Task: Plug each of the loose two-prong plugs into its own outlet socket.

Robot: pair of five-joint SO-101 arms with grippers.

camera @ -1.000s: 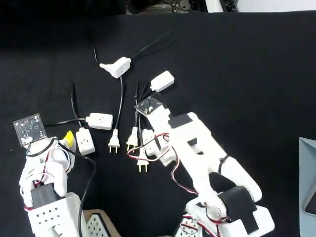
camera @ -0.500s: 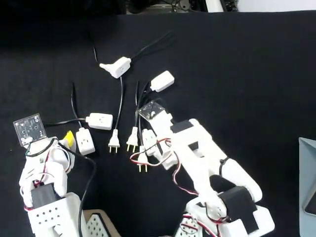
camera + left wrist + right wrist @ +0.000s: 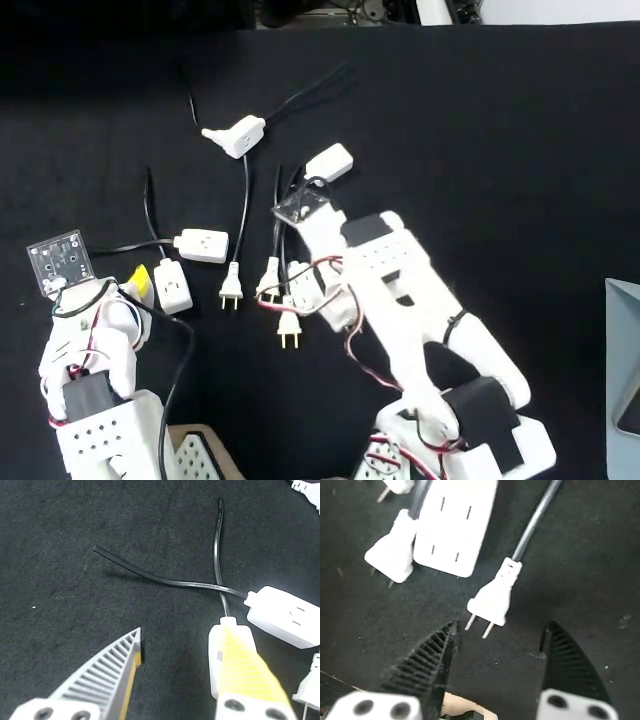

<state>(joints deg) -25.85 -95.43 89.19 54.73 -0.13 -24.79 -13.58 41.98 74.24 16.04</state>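
Shifting back toward 12 o'clock over the bench, the right arm now hangs its jaws wide above a loose plug lying unplugged near an outlet socket, likely lining up a grasp; the left jaws gape too.

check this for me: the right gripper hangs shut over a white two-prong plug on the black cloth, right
Not shut: the right gripper hangs open over the white two-prong plug on the black cloth. The right wrist view shows its fingers spread apart, touching nothing.
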